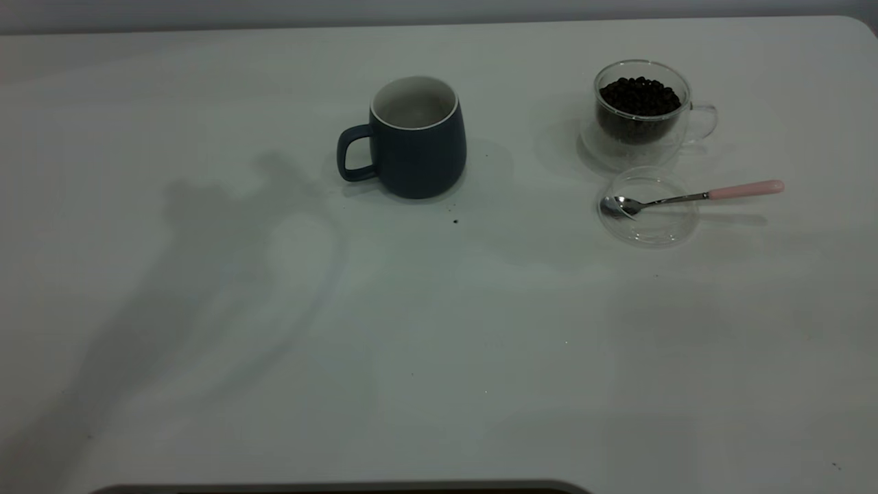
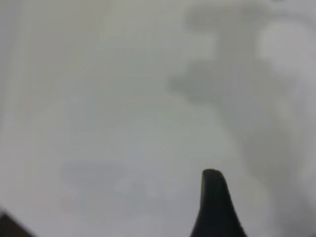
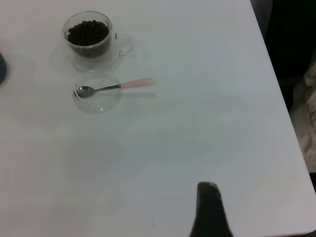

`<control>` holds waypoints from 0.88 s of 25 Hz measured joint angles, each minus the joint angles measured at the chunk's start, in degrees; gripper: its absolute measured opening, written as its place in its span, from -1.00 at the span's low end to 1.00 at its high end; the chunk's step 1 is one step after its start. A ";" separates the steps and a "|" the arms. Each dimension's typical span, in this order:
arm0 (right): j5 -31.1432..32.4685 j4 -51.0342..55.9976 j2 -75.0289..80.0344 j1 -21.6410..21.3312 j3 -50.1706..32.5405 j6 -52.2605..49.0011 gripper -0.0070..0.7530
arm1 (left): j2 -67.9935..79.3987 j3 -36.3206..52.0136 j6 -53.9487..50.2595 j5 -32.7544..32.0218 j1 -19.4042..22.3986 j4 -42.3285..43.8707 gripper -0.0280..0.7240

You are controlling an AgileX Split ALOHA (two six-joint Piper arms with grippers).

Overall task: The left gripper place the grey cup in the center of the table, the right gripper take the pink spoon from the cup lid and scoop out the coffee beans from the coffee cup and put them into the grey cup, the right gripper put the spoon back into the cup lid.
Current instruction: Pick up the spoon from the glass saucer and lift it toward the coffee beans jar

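Note:
The grey cup (image 1: 417, 137), a dark mug with a white inside, stands upright at the table's middle back, handle to the left; its edge shows in the right wrist view (image 3: 1, 67). The glass coffee cup (image 1: 641, 110) (image 3: 89, 37) holds coffee beans at the back right. In front of it lies the clear cup lid (image 1: 648, 209) (image 3: 98, 94) with the pink-handled spoon (image 1: 686, 197) (image 3: 113, 87), bowl in the lid and handle pointing right. Neither gripper shows in the exterior view. My left gripper (image 2: 212, 202) hangs over bare table. My right gripper (image 3: 210, 207) is near the table's front right, far from the spoon.
A stray coffee bean (image 1: 455, 221) lies just in front of the grey cup. An arm's shadow falls across the table's left half (image 1: 226, 261). The table's right edge (image 3: 284, 98) and front right corner show in the right wrist view.

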State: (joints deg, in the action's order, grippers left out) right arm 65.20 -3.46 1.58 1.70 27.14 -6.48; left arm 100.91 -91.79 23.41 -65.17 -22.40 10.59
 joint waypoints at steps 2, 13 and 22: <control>0.00 0.00 0.00 0.00 0.00 0.00 0.53 | -5.15 0.00 -2.13 -1.87 0.00 -0.23 0.58; 0.00 -0.06 0.00 0.00 0.00 0.00 0.53 | -37.53 20.58 -17.98 -1.87 0.00 -5.29 0.58; 0.00 -0.06 0.00 0.00 0.00 0.00 0.53 | -56.11 50.36 -25.59 -1.48 0.00 -6.66 0.58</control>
State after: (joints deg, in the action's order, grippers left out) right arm 65.20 -3.52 1.58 1.70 27.14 -6.48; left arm 44.80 -41.44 -2.18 -66.65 -22.40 3.93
